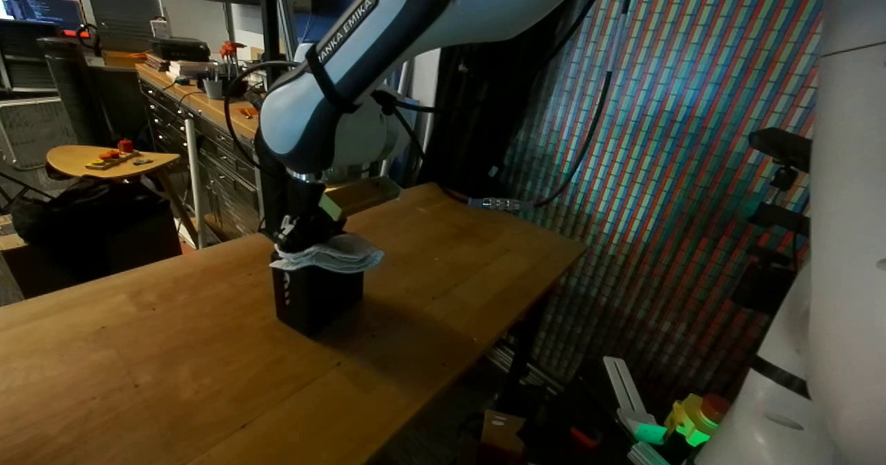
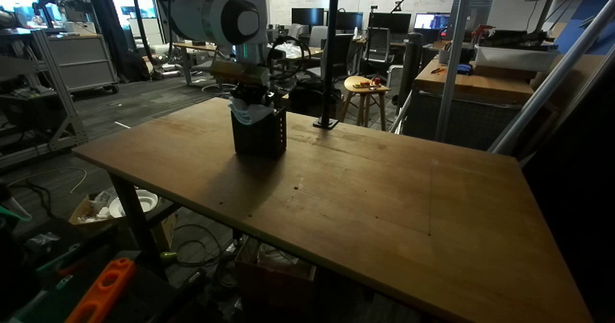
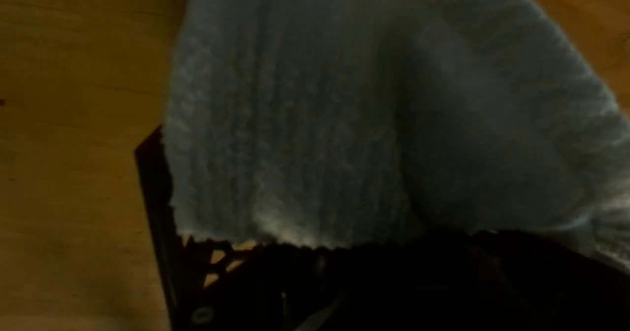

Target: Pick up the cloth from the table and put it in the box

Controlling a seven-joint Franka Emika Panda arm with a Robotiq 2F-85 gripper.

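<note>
In an exterior view the wooden table [image 2: 384, 193] runs wide from the black box [image 2: 259, 139] to the front edge — a post [image 2: 331, 54] at the back, a stool [image 2: 351, 80] beyond. The gripper [image 1: 309, 238], jaws nearly together, pinches the cloth [image 1: 340, 254], which overhangs the box's rim.

In the wrist view the cloth [image 3: 305, 124] runs past the edge at twelve and three o'clock, blurs toward twelve, and covers most of the box [image 3: 161, 217]; six o'clock is lost in shadow. In both exterior views the claw [image 1: 303, 238] has its fingertips hidden at the cloth, their spacing impossible to tell. In an exterior view the bench [image 1: 173, 382] is cut off at eight o'clock, and a monitor [image 1: 45, 10] at ten bears text too small to read.
</note>
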